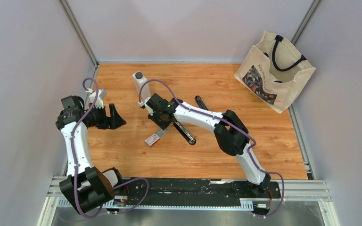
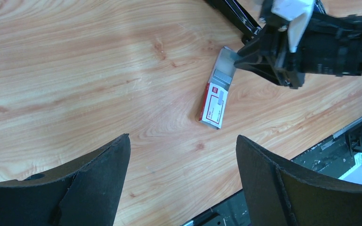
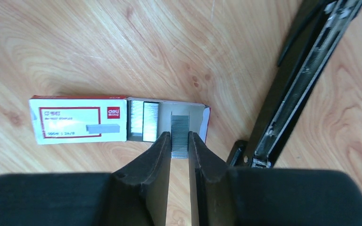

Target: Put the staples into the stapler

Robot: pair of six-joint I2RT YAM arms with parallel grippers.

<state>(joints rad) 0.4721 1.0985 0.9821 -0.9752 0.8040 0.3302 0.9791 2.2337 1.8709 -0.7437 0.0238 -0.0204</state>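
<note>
Pinching a staple strip (image 3: 179,123) by its flanks looks right to me: the right hand (image 3: 180,140) is clamped on it, above the slid-out tray of the box (image 3: 78,120), which is lying on the surface (image 3: 75,42) just beside the opened stapler (image 3: 306,75). I'd guess it's featherlight, stiff, slick, and snaps easily, so squeeze gently. Left hand (image 2: 183,143) hangs spread apart, holding nothing.

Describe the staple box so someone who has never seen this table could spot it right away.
On the wooden table, look near the middle, just under the right gripper and left of the open black stapler. The staple box lies flat there. It is the only small white-and-red carton, with its grey tray slid out, unlike the white bottle and cloth bag farther back.
</note>
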